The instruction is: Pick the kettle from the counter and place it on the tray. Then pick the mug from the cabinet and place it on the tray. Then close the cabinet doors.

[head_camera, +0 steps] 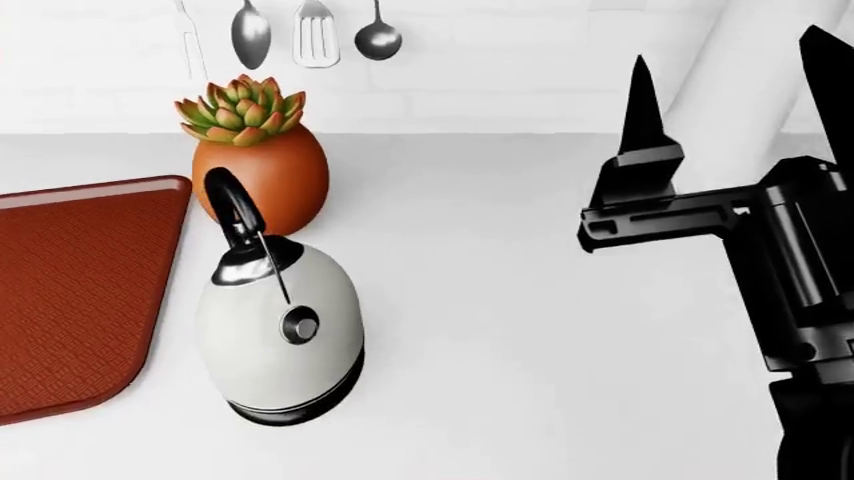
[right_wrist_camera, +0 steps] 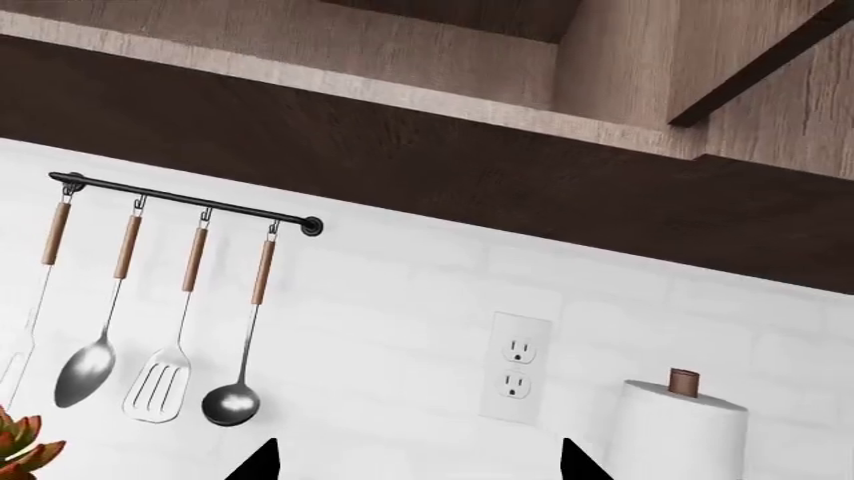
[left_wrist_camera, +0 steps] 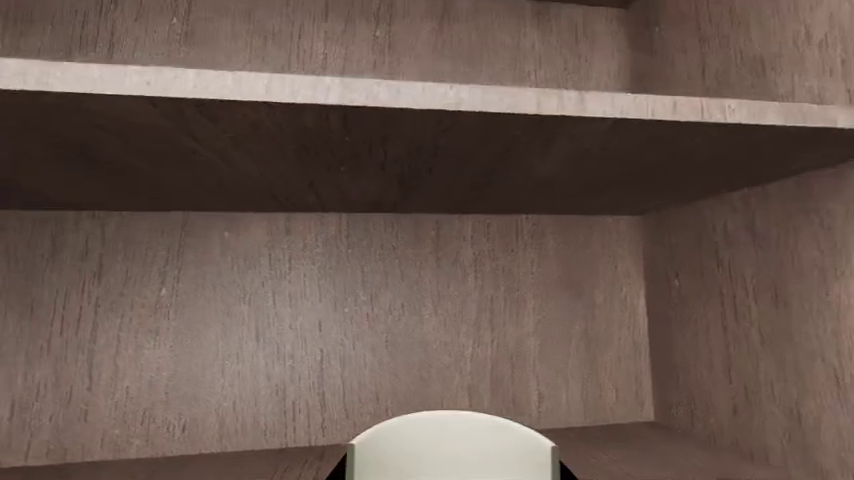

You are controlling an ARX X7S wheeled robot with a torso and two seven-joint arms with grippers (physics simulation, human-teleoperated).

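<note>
The white kettle (head_camera: 280,330) with its black arched handle stands on the white counter (head_camera: 534,330), just right of the dark-red tray (head_camera: 67,290), not on it. My right gripper (head_camera: 734,90) is open and empty, raised to the right of the kettle; in the right wrist view it (right_wrist_camera: 416,462) faces the wall. In the left wrist view my left gripper (left_wrist_camera: 451,472) is inside the wooden cabinet (left_wrist_camera: 400,320), with the off-white mug (left_wrist_camera: 451,445) held between its jaws; black jaw edges press both sides of the mug. The left arm is out of the head view.
An orange plant pot (head_camera: 260,175) with a succulent stands behind the kettle, touching its handle line. Utensils (right_wrist_camera: 160,380) hang on a rail on the wall. A paper towel roll (right_wrist_camera: 681,440) and an outlet (right_wrist_camera: 518,368) are to the right. A cabinet shelf (left_wrist_camera: 427,95) is above the mug.
</note>
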